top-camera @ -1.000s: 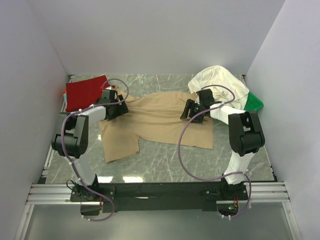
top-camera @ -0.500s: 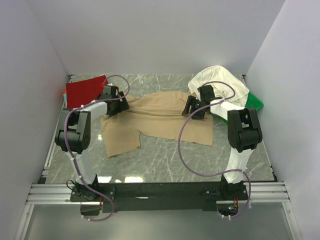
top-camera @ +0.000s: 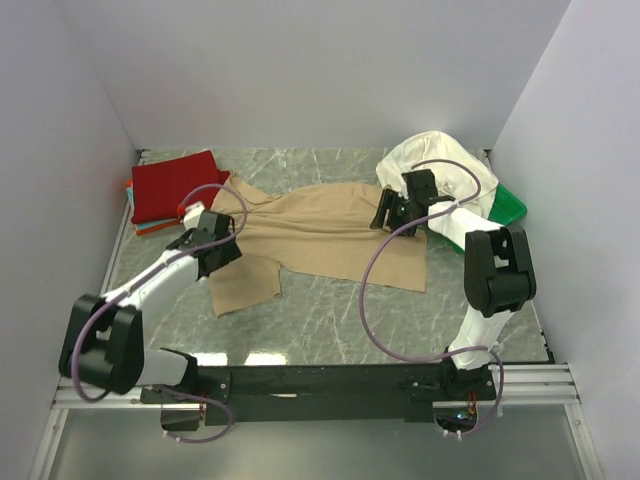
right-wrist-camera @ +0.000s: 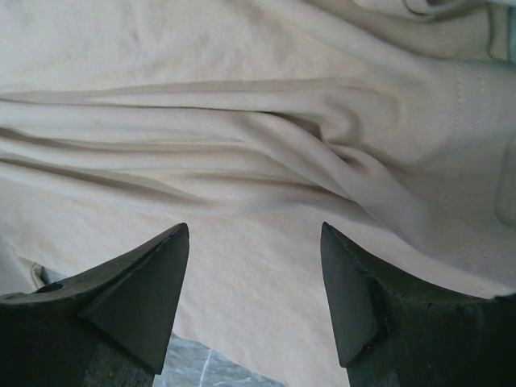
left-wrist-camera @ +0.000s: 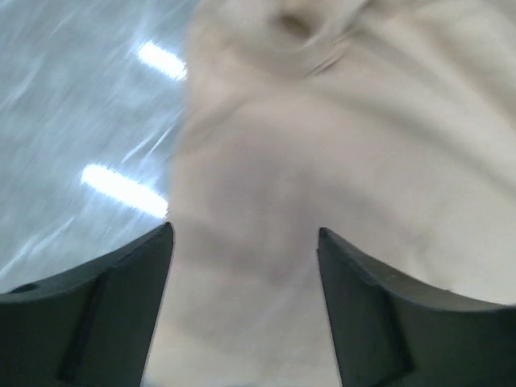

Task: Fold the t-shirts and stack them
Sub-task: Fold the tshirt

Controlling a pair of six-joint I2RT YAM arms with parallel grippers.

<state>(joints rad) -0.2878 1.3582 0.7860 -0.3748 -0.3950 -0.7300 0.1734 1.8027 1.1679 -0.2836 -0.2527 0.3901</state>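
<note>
A tan-beige t-shirt (top-camera: pixel 320 232) lies spread and wrinkled across the middle of the marble table (top-camera: pixel 330 310). My left gripper (top-camera: pixel 224 255) hovers open over its near-left part, and blurred tan cloth (left-wrist-camera: pixel 322 145) fills the space under the open left gripper (left-wrist-camera: pixel 246 242). My right gripper (top-camera: pixel 386 214) is open above the shirt's right side, with creased tan cloth (right-wrist-camera: pixel 242 121) under the right gripper (right-wrist-camera: pixel 254 234) and nothing between its jaws. A cream-white t-shirt (top-camera: pixel 440 165) is heaped at the back right. A folded deep red t-shirt (top-camera: pixel 172 185) lies at the back left on thin orange and teal ones (top-camera: pixel 150 228).
A green tray (top-camera: pixel 512 205) sits under the cream heap by the right wall. White walls close in the back and both sides. Purple cables loop off both arms. Bare marble (left-wrist-camera: pixel 72 97) shows left of the tan cloth in the left wrist view.
My left arm has swung from the tan shirt's back-left corner toward the near left, and its jaws have narrowed slightly. The shirt's back-left part now lies flatter. The right gripper has edged slightly back.
</note>
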